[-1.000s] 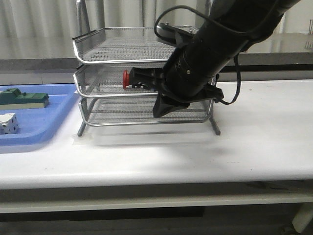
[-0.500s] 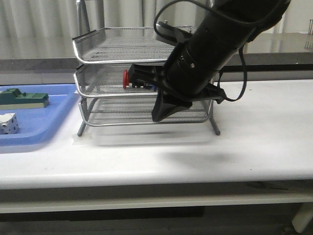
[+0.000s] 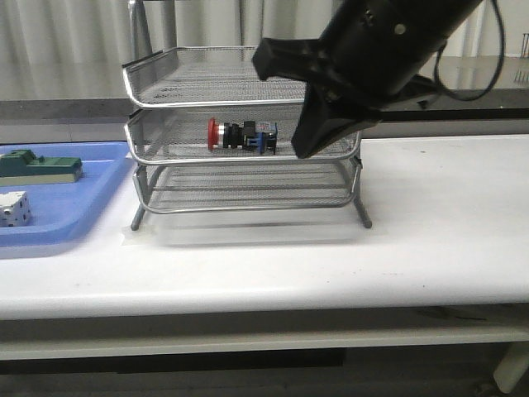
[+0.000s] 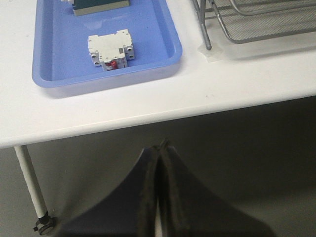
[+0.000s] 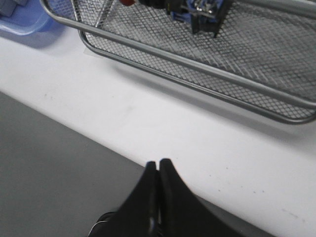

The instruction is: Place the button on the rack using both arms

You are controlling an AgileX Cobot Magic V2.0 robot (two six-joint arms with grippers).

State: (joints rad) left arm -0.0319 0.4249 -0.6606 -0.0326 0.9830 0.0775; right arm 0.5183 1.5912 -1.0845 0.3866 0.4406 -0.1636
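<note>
The button (image 3: 241,135) lies on its side on the middle tier of the silver wire rack (image 3: 207,100), red cap to the left, blue block to the right. My right gripper (image 3: 299,151) is shut and empty. It hangs in front of the rack's right end, apart from the button. In the right wrist view the shut gripper (image 5: 159,162) is over the table's front edge, with the rack (image 5: 187,66) and button (image 5: 190,9) beyond. My left gripper (image 4: 159,144) is shut and empty, in front of the table's front edge, out of the front view.
A shallow blue tray (image 3: 58,217) sits left of the rack, holding a flat green block (image 3: 37,167) and a white cube (image 3: 12,208). The left wrist view shows the tray (image 4: 59,54), the white part (image 4: 111,48) and a rack leg (image 4: 205,29).
My right arm has risen and drawn back to the right, away from the rack's front. The button stays on the middle tier and now shows in full.
</note>
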